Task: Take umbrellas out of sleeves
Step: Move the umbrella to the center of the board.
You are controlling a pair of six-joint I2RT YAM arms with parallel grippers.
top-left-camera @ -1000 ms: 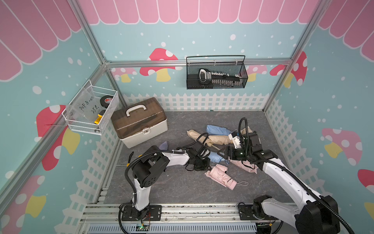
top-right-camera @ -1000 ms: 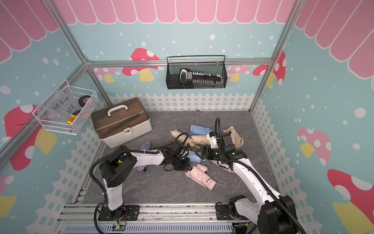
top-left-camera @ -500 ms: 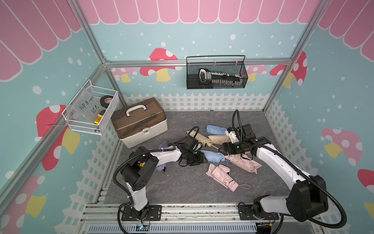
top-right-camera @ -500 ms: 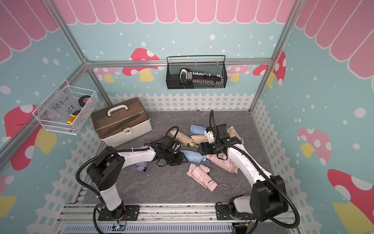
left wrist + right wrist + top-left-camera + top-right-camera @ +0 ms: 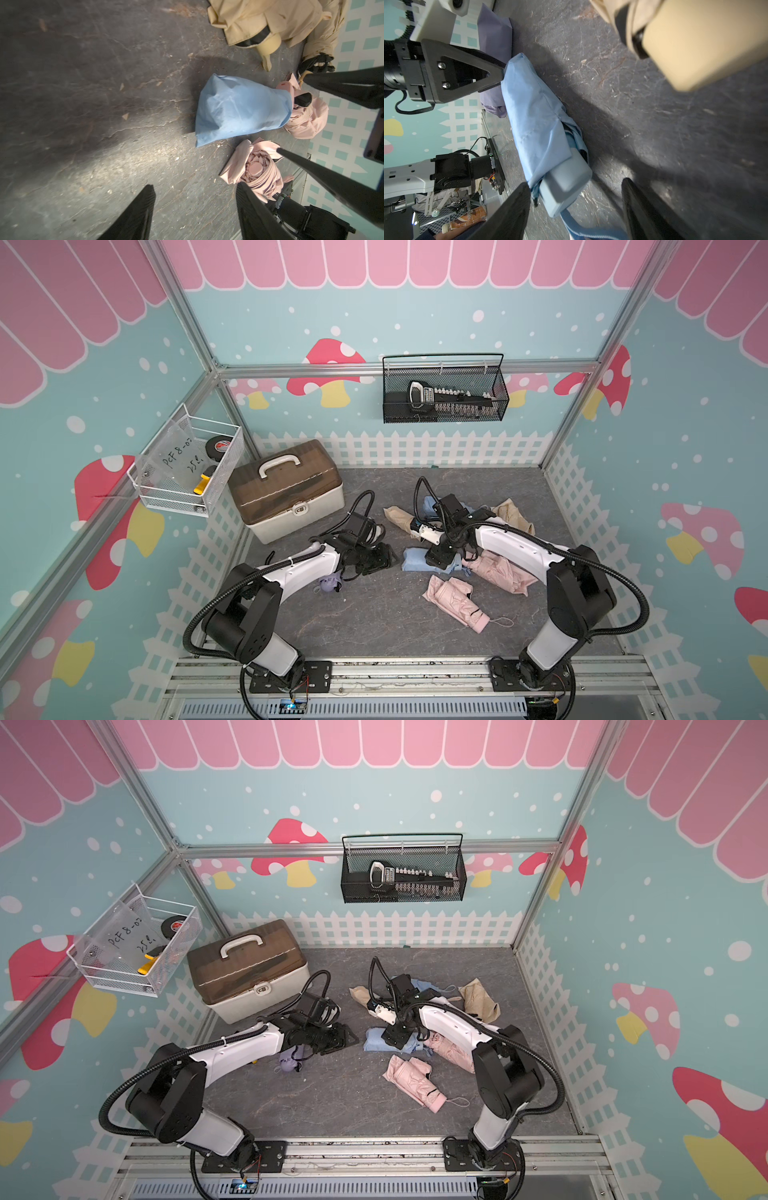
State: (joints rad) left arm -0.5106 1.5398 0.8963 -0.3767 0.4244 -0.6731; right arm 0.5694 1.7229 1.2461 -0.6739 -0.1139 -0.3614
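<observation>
Roughly mid-floor on the grey mat [image 5: 374, 630] lies the light blue sleeve [image 5: 413, 563], set left to right with the blue umbrella [image 5: 564, 182] inside it: the closed end points left, and the umbrella's handle sticks out of the open mouth on the right. The right gripper [image 5: 575, 184] hangs over that handle end with its jaws wide apart, one finger right beside the handle and the other well off it, so nothing is clamped. The left gripper [image 5: 195, 185] faces the closed end from the left, jaws spread and empty; in the right wrist view one of its fingertips [image 5: 494, 72] sits at the sleeve's end, though whether it touches I cannot tell. Crowding the handle end, a pink umbrella [image 5: 498, 572] lies just right of the sleeve, partly covered by the right arm, and a second pink umbrella [image 5: 451, 603] lies just near of it, wrist loop trailing to the right. Just far of the sleeve a beige umbrella [image 5: 395, 515] lies slantwise, its handle end hidden in both top views by the right wrist; a second beige umbrella [image 5: 513, 516] sits further right, and a scrap of blue fabric [image 5: 428, 502] shows behind the wrist. A lilac umbrella [image 5: 330, 584] lies on the left under the left forearm. Far left stands a brown-lidded toolbox [image 5: 282, 485]; a black wire basket [image 5: 478, 381] hangs on the far wall and a white wire basket [image 5: 220, 477] on the left wall
</observation>
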